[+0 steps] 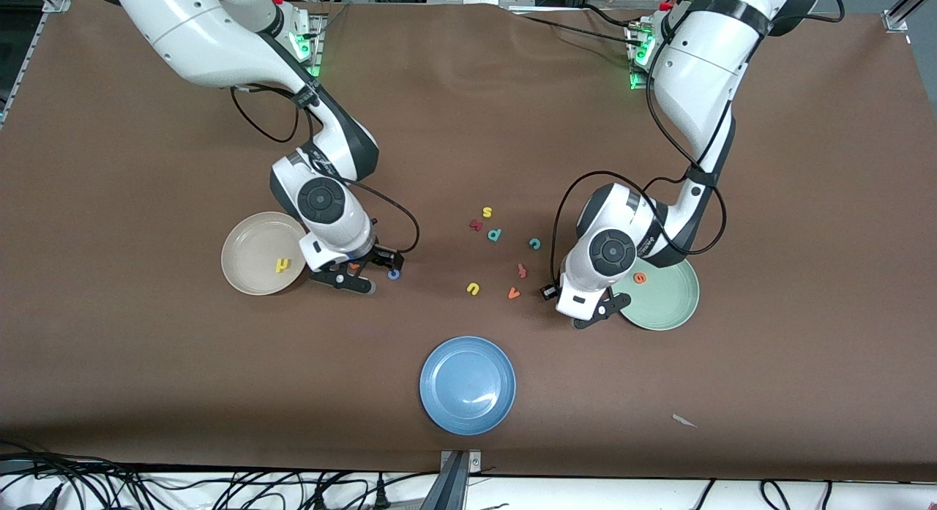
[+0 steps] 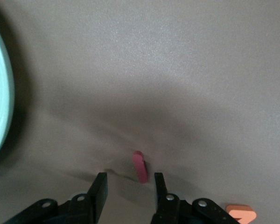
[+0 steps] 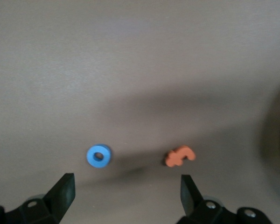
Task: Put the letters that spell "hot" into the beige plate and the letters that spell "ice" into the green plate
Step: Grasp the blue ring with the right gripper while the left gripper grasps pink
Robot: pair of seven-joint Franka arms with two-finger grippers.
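Note:
My left gripper (image 1: 560,296) (image 2: 130,179) is low over the table beside the green plate (image 1: 673,316) (image 2: 0,93). Its jaws stand apart around the dark red "i" (image 2: 139,166), which lies close to one finger; my hand hides it in the front view. The orange "e" (image 1: 640,278) lies in the green plate, and the teal "c" (image 1: 535,243) is on the table. My right gripper (image 1: 366,265) (image 3: 126,182) stands wide open next to the beige plate (image 1: 252,254), which holds the yellow "h" (image 1: 283,265). Just ahead of its fingers lie the blue "o" (image 1: 394,274) (image 3: 99,156) and the orange "t" (image 1: 354,267) (image 3: 179,156).
Loose letters lie mid-table: a yellow "s" (image 1: 487,212), a teal "p" (image 1: 495,235), two red pieces (image 1: 476,225) (image 1: 522,270), a yellow "u" (image 1: 473,288) and an orange "v" (image 1: 514,293) (image 2: 241,213). A blue plate (image 1: 439,407) sits nearer the front camera.

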